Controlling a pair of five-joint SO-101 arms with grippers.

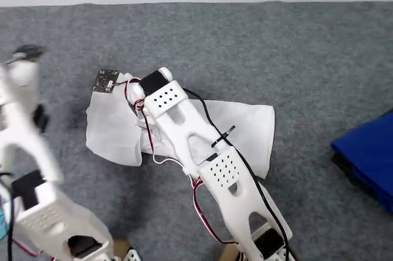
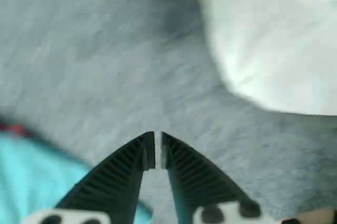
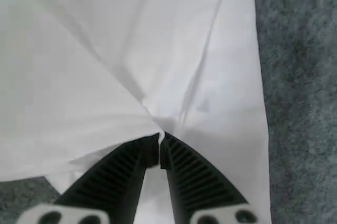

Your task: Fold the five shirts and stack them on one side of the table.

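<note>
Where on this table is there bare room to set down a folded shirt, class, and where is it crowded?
Bare table runs along the far edge, beyond the white shirt. Another free patch lies between that shirt and the blue cloth. It is crowded at the near side, where both arms stand, the right arm over the white shirt.

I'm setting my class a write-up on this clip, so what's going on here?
The right gripper is shut on a fold of the white shirt, which lies rumpled mid-table. The left gripper is shut and empty above the grey table, beside that shirt, with a turquoise cloth nearby. A blue shirt lies off to one side.
</note>
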